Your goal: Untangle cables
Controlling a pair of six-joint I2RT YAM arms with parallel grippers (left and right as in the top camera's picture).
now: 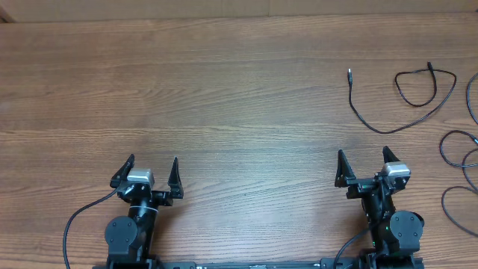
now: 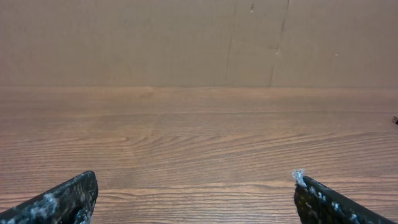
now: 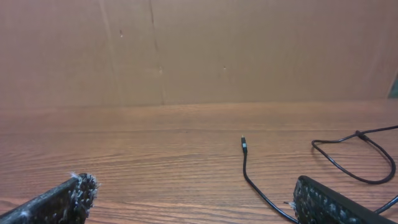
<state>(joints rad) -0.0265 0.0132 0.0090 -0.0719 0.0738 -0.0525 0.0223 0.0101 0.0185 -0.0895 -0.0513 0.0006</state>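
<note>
One thin black cable lies at the right of the table, running from a small plug down and back up into a loop. More black cable loops lie at the right edge, partly cut off. My right gripper is open and empty, just short of the first cable's lowest bend. In the right wrist view that cable runs past the right finger, and the right gripper holds nothing. My left gripper is open and empty at the near left, as the left gripper also shows over bare wood.
The wooden table is backed by a brown cardboard wall. A thin black wire trails from the left gripper to the near edge. A dark speck shows at the left wrist view's right edge.
</note>
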